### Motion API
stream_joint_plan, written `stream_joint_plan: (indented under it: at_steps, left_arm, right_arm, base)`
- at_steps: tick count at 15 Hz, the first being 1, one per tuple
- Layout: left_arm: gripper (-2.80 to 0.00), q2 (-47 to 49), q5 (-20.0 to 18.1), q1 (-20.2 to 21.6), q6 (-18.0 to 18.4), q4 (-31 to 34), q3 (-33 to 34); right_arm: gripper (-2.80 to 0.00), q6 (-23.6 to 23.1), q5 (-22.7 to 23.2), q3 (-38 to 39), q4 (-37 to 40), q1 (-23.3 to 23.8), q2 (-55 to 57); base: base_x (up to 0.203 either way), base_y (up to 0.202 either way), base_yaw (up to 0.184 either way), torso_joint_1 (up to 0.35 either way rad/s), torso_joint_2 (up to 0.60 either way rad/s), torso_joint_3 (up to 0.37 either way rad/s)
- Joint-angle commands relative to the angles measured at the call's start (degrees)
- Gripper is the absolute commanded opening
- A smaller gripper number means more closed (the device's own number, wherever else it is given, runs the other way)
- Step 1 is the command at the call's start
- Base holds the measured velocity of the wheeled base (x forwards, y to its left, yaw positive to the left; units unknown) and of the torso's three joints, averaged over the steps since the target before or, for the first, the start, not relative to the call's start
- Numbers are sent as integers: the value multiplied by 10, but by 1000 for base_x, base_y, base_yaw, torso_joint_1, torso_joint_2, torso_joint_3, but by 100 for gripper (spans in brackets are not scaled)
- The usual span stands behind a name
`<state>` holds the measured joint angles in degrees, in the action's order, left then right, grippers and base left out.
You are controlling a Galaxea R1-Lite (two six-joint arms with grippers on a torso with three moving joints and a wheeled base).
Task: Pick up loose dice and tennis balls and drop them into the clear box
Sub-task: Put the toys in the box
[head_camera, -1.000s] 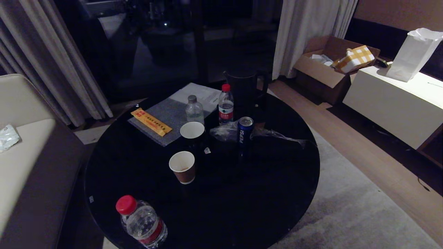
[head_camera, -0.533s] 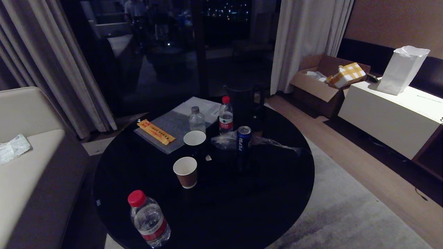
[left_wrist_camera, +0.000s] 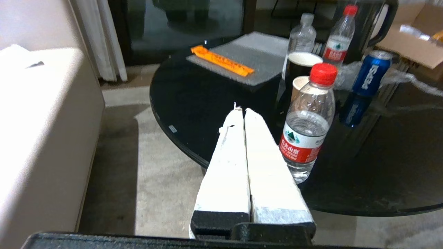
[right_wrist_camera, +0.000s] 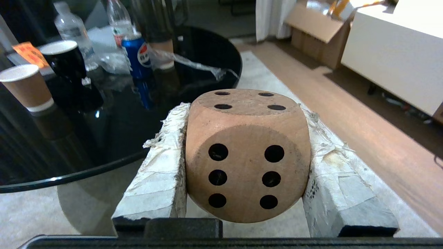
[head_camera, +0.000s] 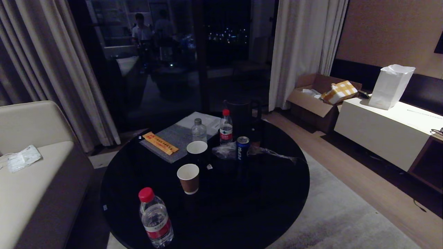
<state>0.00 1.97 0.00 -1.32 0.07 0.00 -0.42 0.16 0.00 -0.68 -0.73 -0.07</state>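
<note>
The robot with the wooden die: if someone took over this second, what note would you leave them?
Right gripper: shut on the beige die, held beside the round black table.
Left gripper: shut, empty, near the table's edge by a water bottle.
Clear box, tennis balls and other dice: in no view.
Done: one die picked up.
Left: find the box, drop this die in, collect the rest.

Head view: high, looking down across table [head_camera: 207, 214]. Both wrist views: low, near table rim, facing across it. All three share Pepsi can [head_camera: 242, 148], paper cup [head_camera: 188, 178].
</note>
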Motion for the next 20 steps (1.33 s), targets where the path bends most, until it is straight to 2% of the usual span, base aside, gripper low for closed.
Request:
stream_joint_plan:
  at_steps: [1, 5, 13, 20]
  left_arm:
    - [-280, 1, 0, 0, 0, 0, 1]
    - [-280, 1, 4, 0, 1, 1, 1]
    - [-280, 1, 4, 0, 2, 1, 1]
    - [-280, 1, 3, 0, 3, 0, 1]
  right_arm:
    - [-280, 0, 1, 3, 0, 0, 1]
    - [-280, 0, 0, 3, 0, 0, 2]
    - [-280, 2, 0, 3, 0, 0, 2]
    - [-280, 2, 0, 3, 0, 0, 1]
  base:
    - [0, 0, 0, 1, -4, 204]
    - [0, 0, 0, 0, 0, 120]
    - [0, 0, 0, 0, 0, 4]
    - [0, 0, 0, 3, 3, -116]
